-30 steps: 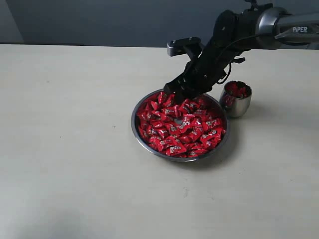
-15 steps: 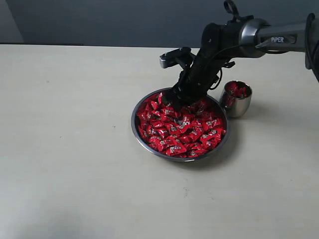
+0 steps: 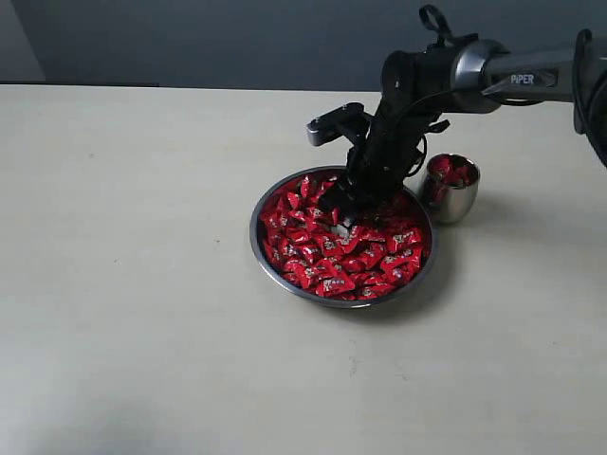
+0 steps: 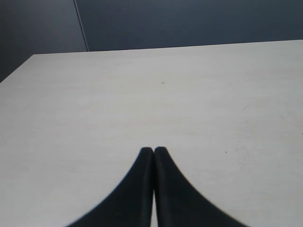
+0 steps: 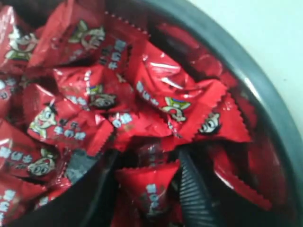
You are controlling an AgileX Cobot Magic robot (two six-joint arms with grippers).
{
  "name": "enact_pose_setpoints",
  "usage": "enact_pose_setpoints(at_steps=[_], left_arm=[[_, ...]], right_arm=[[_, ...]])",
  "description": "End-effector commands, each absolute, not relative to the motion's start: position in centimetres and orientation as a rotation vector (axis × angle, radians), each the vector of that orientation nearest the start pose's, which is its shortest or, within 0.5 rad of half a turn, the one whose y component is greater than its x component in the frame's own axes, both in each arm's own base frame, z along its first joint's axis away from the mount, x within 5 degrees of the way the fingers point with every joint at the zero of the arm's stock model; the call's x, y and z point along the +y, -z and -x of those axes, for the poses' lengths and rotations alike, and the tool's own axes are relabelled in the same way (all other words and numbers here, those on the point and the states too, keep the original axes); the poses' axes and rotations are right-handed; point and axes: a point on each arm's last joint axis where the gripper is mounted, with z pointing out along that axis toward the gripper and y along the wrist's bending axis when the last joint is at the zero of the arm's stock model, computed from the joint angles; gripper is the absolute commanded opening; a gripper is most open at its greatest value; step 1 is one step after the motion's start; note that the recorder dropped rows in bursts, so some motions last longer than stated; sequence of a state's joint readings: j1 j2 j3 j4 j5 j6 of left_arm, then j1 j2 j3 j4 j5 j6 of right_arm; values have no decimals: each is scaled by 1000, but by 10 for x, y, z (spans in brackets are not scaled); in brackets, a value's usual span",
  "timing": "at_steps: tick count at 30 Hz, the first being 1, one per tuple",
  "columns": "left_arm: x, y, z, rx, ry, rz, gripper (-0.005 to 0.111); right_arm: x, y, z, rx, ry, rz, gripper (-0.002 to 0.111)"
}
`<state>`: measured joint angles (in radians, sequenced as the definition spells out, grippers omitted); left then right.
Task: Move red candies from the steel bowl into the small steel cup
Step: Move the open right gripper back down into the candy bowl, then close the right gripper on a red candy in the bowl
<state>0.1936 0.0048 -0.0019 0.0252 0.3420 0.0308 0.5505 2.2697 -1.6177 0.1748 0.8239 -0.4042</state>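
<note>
The steel bowl (image 3: 254, 232) sits mid-table, heaped with red candies (image 3: 365, 256). Just right of it stands the small steel cup (image 3: 449, 194), holding a few red candies. My right gripper (image 3: 340, 204) is dipped into the far side of the pile. In the right wrist view its ribbed fingers (image 5: 191, 189) are on both sides of one red candy (image 5: 149, 187), near the bowl's rim (image 5: 265, 94); the gripper (image 5: 147, 158) is part open. My left gripper (image 4: 154, 150) is shut and holds nothing, over bare table, and is outside the exterior view.
The pale tabletop (image 3: 142, 284) spreads wide to the left and in front of the bowl. A dark wall (image 3: 190, 38) runs behind the table's far edge. The right arm (image 3: 512, 71) reaches in from the upper right, passing above the cup.
The right gripper has come down from the bowl's far rim into the candy pile and shifted slightly right. The left gripper shows no movement.
</note>
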Motion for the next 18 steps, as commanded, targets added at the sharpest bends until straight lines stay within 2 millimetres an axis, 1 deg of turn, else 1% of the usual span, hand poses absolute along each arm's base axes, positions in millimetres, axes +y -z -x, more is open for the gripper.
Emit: enact_pose_setpoints(at_steps=[1,7,8,13,18], left_arm=[[11,-183,-53,1817,-179,126,0],[11,-183,-53,1817,-179,126,0],[11,-183,-53,1817,-179,126,0],[11,-183,-53,1817,-179,126,0],[11,-183,-53,1817,-179,126,0]], right_arm=[[242,-104,-377,2728,-194,1250,32],[242,-104,-377,2729,-185,1258,1],[242,-104,-377,2731,-185,1254,-1],[243,-110,-377,2725,-199,1231,-1],[244,-133,-378,2676,-221,1199,-1]])
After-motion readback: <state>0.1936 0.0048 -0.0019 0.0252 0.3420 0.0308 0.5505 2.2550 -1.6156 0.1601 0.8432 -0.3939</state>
